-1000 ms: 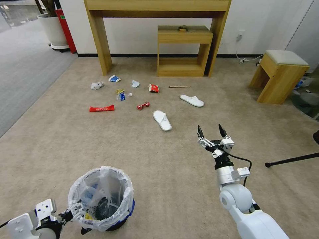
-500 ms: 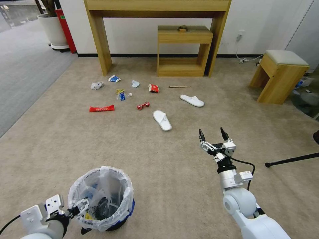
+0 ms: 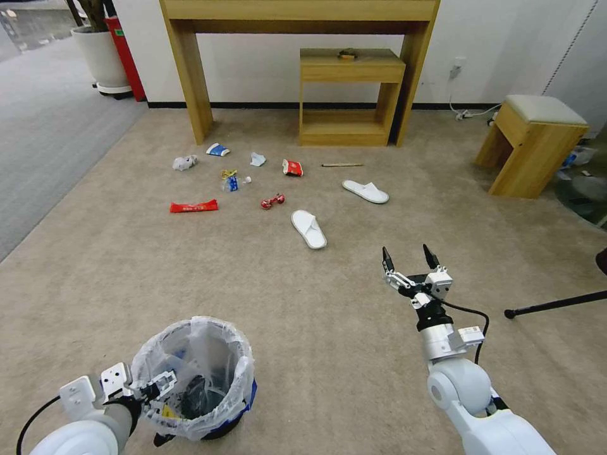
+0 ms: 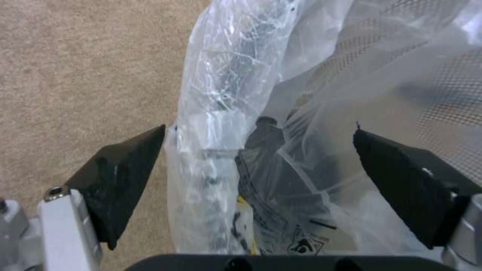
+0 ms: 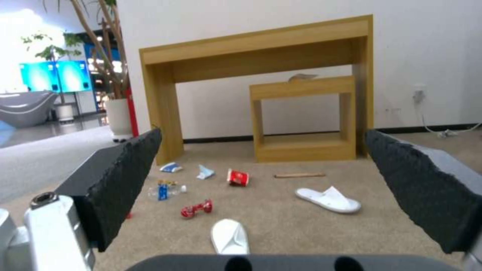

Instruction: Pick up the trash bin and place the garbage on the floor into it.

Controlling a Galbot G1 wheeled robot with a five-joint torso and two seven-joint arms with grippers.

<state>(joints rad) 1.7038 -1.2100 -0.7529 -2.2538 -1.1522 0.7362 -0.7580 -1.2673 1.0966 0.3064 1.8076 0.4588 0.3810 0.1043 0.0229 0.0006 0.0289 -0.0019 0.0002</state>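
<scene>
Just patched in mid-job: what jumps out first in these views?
The trash bin sits near on the floor, the open left gripper straddling its bagged rim. Ahead, garbage and white slippers lie scattered before the wooden table; the open right gripper hovers short of them.

Left arm: low at 7 o'clock in the head view, left pincer (image 3: 165,382) spread wide, fingers apart. Right arm: extended forward at 4 o'clock, wrist straight, right pincer (image 3: 410,258) spread wide, fingertips pointing to 12 o'clock.
</scene>
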